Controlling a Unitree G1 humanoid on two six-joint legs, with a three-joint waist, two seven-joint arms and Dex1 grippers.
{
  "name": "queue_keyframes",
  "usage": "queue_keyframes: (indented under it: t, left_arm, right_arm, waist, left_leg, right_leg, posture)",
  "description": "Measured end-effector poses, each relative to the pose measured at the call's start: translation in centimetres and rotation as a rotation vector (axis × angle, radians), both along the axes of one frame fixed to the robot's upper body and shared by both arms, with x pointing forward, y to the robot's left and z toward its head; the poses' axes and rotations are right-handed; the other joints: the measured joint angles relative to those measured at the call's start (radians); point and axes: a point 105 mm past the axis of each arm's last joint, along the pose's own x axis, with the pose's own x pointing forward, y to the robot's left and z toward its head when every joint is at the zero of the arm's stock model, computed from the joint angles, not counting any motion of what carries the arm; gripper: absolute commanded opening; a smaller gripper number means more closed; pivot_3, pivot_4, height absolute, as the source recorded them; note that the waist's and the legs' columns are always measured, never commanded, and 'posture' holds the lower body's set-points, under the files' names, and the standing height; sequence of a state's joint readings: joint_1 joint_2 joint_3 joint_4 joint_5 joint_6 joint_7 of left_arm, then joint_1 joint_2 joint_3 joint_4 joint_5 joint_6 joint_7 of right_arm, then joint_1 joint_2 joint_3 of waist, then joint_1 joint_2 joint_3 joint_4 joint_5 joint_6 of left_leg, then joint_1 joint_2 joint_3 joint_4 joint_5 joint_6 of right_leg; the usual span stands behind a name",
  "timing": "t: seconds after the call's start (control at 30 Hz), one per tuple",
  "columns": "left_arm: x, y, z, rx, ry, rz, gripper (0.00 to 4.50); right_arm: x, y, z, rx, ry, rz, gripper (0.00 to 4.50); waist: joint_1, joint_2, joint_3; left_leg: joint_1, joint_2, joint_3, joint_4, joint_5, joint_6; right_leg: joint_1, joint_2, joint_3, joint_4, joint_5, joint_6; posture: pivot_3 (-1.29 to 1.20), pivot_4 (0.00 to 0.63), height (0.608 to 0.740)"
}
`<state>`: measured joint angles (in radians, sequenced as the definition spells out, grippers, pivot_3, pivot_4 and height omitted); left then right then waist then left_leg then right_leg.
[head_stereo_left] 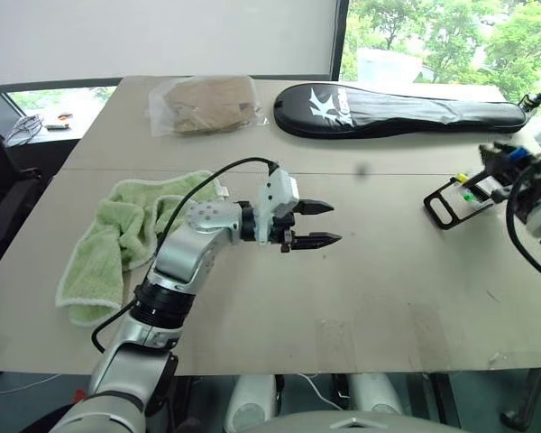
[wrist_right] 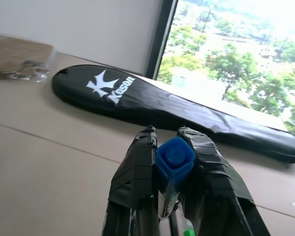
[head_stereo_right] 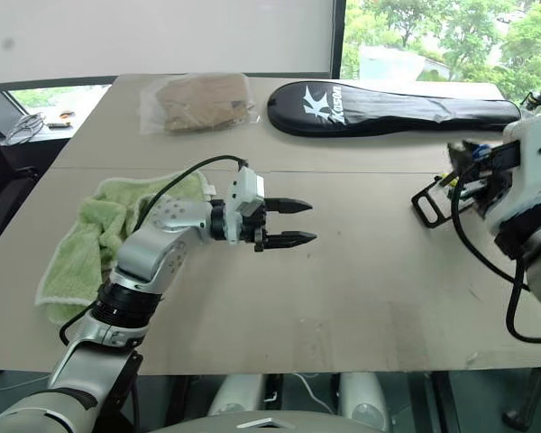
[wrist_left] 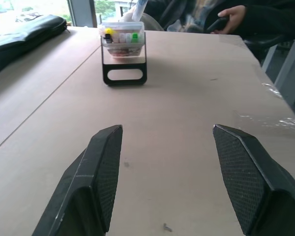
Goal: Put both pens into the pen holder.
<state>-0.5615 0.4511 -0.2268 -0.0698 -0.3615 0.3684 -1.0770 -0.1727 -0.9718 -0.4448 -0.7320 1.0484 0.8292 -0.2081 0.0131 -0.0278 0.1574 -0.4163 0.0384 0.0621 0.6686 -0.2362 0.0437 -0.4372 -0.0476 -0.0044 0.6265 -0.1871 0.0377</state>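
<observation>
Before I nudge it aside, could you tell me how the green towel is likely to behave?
The green towel lies crumpled in soft folds, so it is probably floppy and would bunch rather than slide whole. It looks light and unlikely to roll or break.

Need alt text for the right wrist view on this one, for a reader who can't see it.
The right pincer is shut on a pen with a blue cap, its capped end facing the camera. Beyond it on the tan table lie a long black racket case and a clear bag, with a window showing trees.
</observation>
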Motion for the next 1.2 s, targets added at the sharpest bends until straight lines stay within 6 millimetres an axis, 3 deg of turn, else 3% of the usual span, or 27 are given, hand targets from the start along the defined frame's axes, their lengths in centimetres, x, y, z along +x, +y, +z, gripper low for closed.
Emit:
queue_keyframes:
  t: [0.17,0.33,0.67,0.87,1.07,1.2]
  left_arm:
    - [-0.1,-0.1,-0.1,-0.013,-0.017,0.008,3.02]
    - [-0.5,0.1,-0.6,-0.024,-0.008,0.043,3.02]
    - [-0.2,0.3,0.1,-0.047,-0.039,0.103,3.02]
    - [-0.1,0.9,0.2,-0.056,-0.042,0.137,3.02]
    - [-0.2,0.8,0.3,-0.059,-0.042,0.141,3.02]
    - [-0.2,0.7,0.4,-0.066,-0.039,0.136,3.02]
  right_arm:
    - [1.4,-1.4,-0.3,-0.037,0.016,-0.073,0.14]
    - [2.8,-3.0,-2.0,-0.082,0.073,-0.147,0.14]
    - [4.9,-2.0,-3.9,-0.246,0.012,-0.118,0.14]
    - [5.2,-1.7,-3.3,-0.16,-0.039,-0.119,0.14]
    - [4.0,-0.1,-1.0,-0.083,-0.122,-0.034,0.13]
    - [3.4,-0.6,-2.5,-0.066,-0.064,-0.031,0.13]
  waist:
    - [0.0,0.0,0.0]
    - [0.0,0.0,0.0]
    - [-0.001,0.0,0.0]
    - [-0.002,-0.001,-0.001]
    - [-0.001,0.0,0.0]
    - [0.002,0.0,0.0]
  left_leg:
    - [-0.001,0.0,0.001,0.0,-0.001,0.001]
    - [-0.001,0.0,0.001,0.0,-0.001,0.002]
    - [0.0,0.0,0.002,0.0,-0.001,0.002]
    - [0.0,0.0,0.002,0.0,-0.001,0.002]
    - [0.0,0.0,0.001,-0.001,-0.001,0.002]
    - [-0.001,-0.001,0.002,-0.001,-0.001,0.002]
  right_leg:
    - [0.0,0.0,0.001,-0.001,0.001,-0.002]
    - [-0.001,-0.001,0.002,-0.001,0.0,-0.001]
    - [0.0,0.0,0.002,0.0,-0.001,0.001]
    - [0.0,0.0,0.002,0.0,0.0,0.001]
    - [-0.001,0.0,0.001,0.0,0.0,0.0]
    - [0.0,-0.001,0.001,0.0,0.0,0.0]
  posture:
    - [0.0,0.15,0.74]
    - [0.0,0.15,0.74]
    - [0.0,0.15,0.74]
    - [0.0,0.15,0.74]
    - [0.0,0.15,0.74]
    - [0.0,0.15,0.74]
